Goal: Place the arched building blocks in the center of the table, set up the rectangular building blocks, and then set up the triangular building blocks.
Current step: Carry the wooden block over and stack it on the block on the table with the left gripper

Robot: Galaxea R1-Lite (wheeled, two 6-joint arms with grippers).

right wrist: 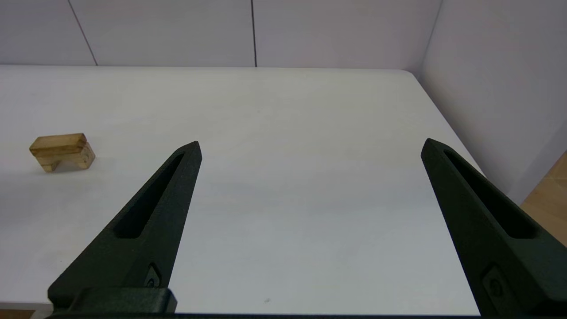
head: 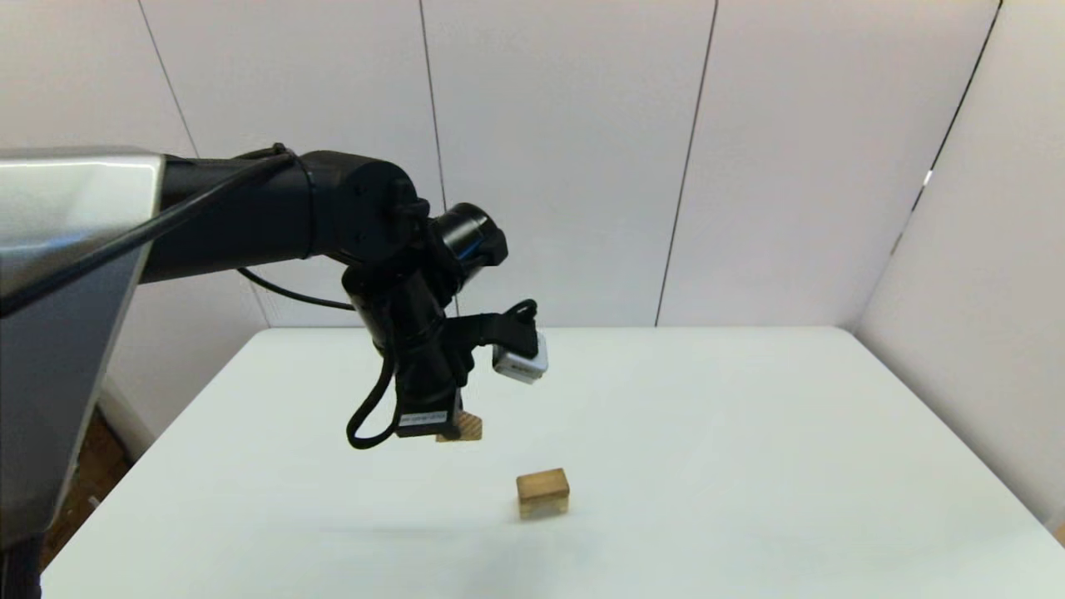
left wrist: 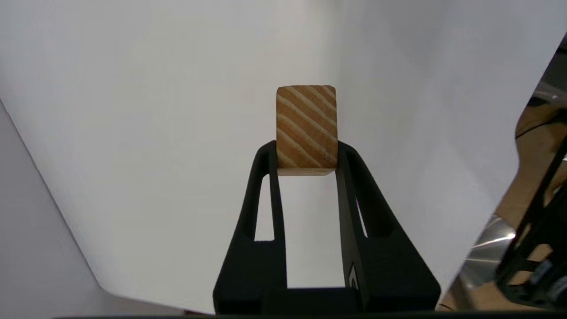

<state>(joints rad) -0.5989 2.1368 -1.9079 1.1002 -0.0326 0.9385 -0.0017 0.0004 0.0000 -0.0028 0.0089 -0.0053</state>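
left gripper [left wrist: 306, 161] above the table [head: 749, 433], pinching the triangular building blocks [left wrist: 306, 126]; rectangular building blocks [right wrist: 57, 141] atop arched building blocks [right wrist: 66, 160] mid-table; right gripper [right wrist: 310, 146] spread, idle.

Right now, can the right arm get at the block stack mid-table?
Probably yes. The right pincer is open and empty, with only bare table between it and the arched block under the rectangular slab. The left pincer holds the triangular block nearby.

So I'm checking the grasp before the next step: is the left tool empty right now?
No, the left tool is clamped on the triangular block, whose striped grain shows between its fingers in the left wrist view.
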